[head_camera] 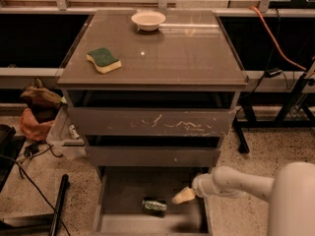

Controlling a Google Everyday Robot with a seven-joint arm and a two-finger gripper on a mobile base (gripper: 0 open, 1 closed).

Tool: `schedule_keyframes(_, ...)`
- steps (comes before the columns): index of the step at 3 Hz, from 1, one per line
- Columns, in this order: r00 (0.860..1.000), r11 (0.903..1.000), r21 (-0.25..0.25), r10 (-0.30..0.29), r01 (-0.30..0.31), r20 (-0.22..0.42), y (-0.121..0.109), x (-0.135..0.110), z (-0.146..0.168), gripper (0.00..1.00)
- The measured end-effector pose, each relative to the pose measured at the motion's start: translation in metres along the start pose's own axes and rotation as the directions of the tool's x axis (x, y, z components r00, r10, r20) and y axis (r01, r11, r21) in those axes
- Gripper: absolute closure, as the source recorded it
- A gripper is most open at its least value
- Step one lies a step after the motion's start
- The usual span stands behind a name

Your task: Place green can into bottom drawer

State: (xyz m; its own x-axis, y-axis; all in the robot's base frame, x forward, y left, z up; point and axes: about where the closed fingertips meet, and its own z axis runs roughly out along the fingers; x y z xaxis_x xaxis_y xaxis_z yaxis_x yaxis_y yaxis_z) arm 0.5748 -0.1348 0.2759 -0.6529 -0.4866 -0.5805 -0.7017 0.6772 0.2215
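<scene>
camera view, hand [183,195] beside green can [154,206], sponge [103,59]

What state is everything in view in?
bottom drawer, pulled open
green can, lying on its side on that drawer's floor, ungripped
claw, low in the drawer beside the can, apart from it
scratched-front drawer, pushed in
middle drawer, pushed in
sponge, flat, green side up
bowl, upright

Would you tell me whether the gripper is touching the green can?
Apart: the camera view shows bare bottom drawer floor between the gripper and the green can.
</scene>
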Motion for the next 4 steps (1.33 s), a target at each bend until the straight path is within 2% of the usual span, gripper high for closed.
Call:
schedule_keyframes(1,0.999,0.9887,0.148,0.020,-0.024,0.033,-0.010,-0.012,-0.079,0.00)
schedule_keyframes(2,0.999,0.9693,0.240,0.049,-0.052,0.019,0.004,-0.027,-0.135,0.00)
schedule_keyframes(3,0.992,0.9249,0.360,0.123,-0.123,0.023,0.009,-0.053,-0.180,0.00)
schedule_keyframes(4,0.994,0.9140,0.394,0.105,-0.096,-0.001,0.018,-0.062,-0.199,0.00)
